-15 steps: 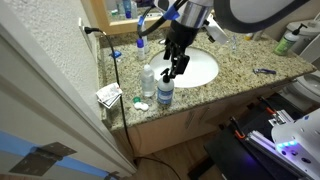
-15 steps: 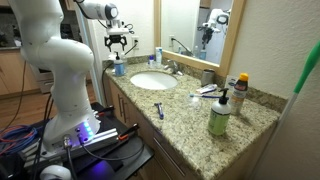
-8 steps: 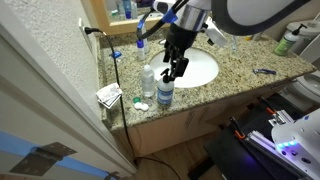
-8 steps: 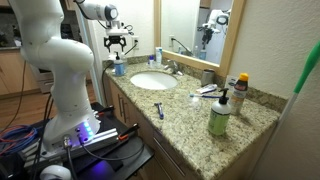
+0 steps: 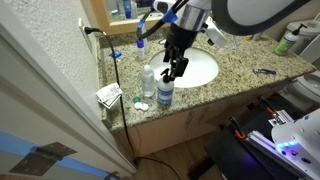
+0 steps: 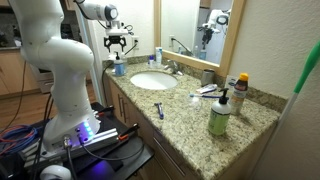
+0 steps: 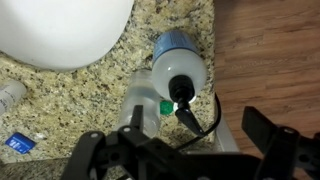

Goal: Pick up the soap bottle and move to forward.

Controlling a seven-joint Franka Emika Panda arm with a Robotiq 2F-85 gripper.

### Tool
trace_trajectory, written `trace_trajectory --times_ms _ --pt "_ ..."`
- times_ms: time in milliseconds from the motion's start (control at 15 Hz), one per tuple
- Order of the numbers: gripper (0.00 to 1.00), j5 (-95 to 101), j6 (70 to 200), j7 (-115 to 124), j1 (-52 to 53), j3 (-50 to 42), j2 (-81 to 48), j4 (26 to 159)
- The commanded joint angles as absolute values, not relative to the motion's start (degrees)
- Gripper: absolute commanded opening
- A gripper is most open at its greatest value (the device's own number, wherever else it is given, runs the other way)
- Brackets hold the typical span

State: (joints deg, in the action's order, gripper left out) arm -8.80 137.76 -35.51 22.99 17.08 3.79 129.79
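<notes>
Blue-tinted plastic soap bottle with black pump [image 7: 180, 62] sits centred below the gripper [image 7: 175, 140], jaws spread to straddle it before closing.

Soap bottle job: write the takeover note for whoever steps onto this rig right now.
The gripper is open and empty, hovering right over the bottles, its fingers spread to either side in the wrist view.
The small blue-tinted plastic soap bottle with a black pump top stands upright on the speckled granite counter, near its edge. It is between the white sink basin and a clear colourless plastic bottle close beside it.
Done: gripper lined up above the soap bottle.
Left: lower, close on it, lift, move it forward.
</notes>
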Motion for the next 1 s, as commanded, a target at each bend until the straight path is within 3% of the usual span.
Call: trace_trajectory --times_ms 0,800,867,933 --pt "1.00 -8.71 137.53 -35.32 22.38 17.73 3.66 129.49" --pt "1.00 -1.91 141.84 -30.56 22.47 18.88 2.69 133.12" --pt "0.98 -1.36 142.86 -30.27 22.38 18.86 2.81 133.33" --pt "0.74 -1.50 142.97 -30.26 22.35 18.82 2.31 133.03"
